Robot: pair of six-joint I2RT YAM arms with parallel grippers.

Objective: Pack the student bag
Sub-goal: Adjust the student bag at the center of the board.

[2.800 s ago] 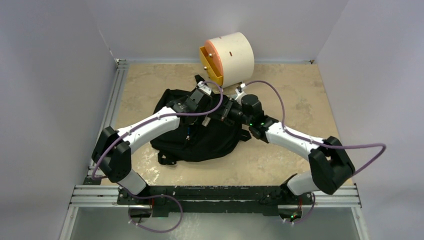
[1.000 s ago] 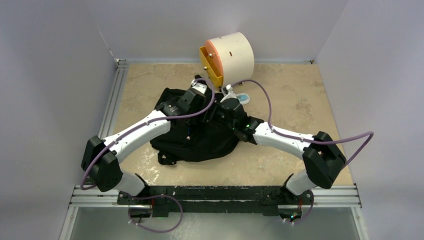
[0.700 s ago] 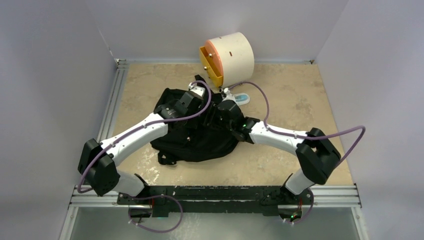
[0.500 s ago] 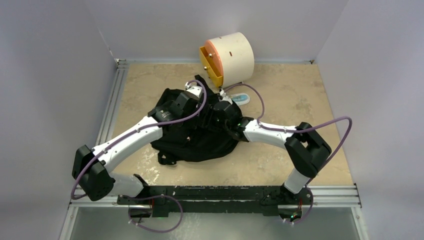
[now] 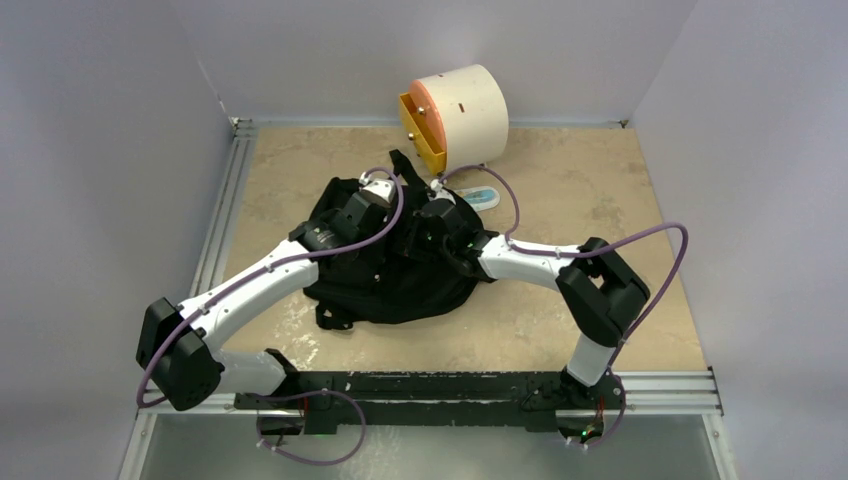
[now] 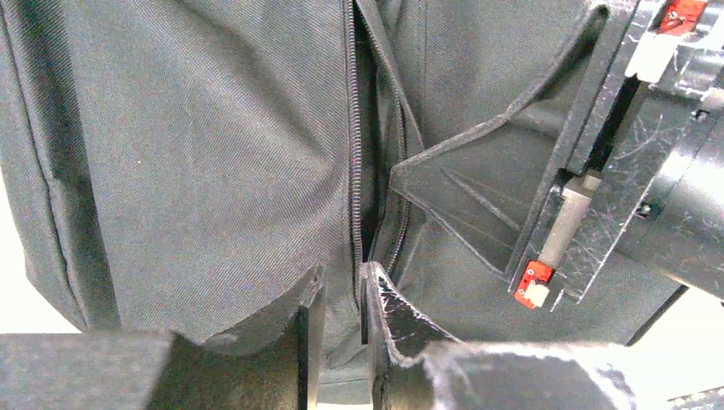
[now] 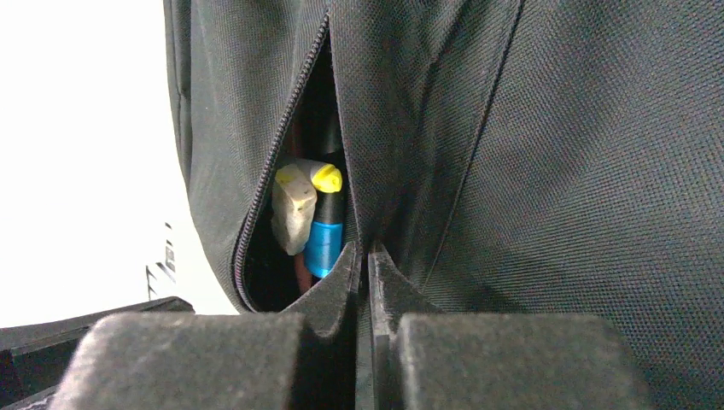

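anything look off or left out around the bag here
One thing: a small pale blue item lies on the table beside the student bag, near the drawer box, not packed. The bag's zip gapes, with a blue pen-like thing showing inside.

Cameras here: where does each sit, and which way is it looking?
Top external: above and behind the arm bases, looking down on both arms, the student bag and drawer box.
Left wrist: on the left arm, facing the bag's zipper past the left gripper.
Right wrist: likewise, facing the zipper gap past the right gripper.
Shared: every view shows the bag.
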